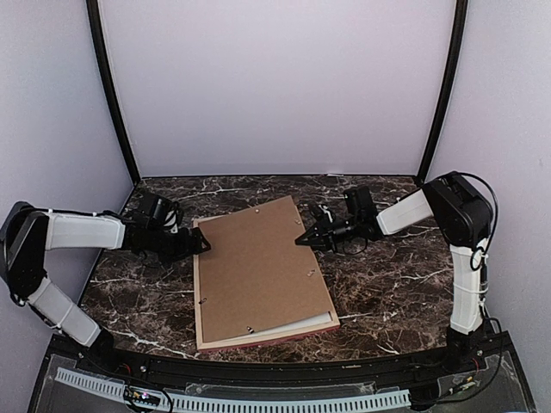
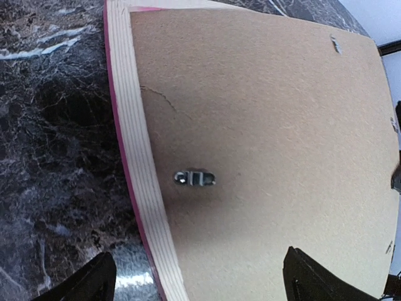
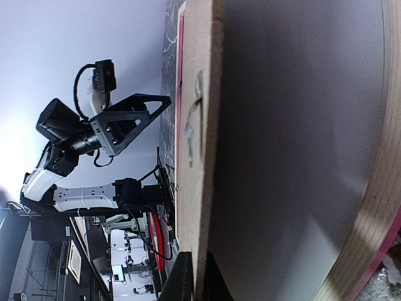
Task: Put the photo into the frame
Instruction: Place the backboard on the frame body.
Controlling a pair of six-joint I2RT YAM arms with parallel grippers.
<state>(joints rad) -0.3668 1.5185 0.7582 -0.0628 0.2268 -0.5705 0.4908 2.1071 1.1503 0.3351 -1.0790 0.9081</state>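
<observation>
The frame (image 1: 197,288) lies face down mid-table, tan back up, pink-red edge (image 2: 111,125) showing. A brown backing board (image 1: 258,262) covers it. My right gripper (image 1: 301,239) is shut on the board's right edge (image 3: 203,157), its jaws pinching the board from both faces (image 3: 199,282). My left gripper (image 1: 205,243) hangs open over the frame's left rail (image 2: 141,169), one fingertip (image 2: 94,282) over the marble and the other over the board (image 2: 269,125). The photo is hidden. A shadowed pale surface (image 3: 301,157) lies under the board; I cannot tell what it is.
Small metal turn tabs (image 2: 194,179) sit on the board near its edges. A white strip (image 1: 301,324) pokes out at the frame's near right corner. Dark marble tabletop (image 1: 387,275) lies on both sides, with grey walls behind. The left arm (image 3: 119,125) shows in the right wrist view.
</observation>
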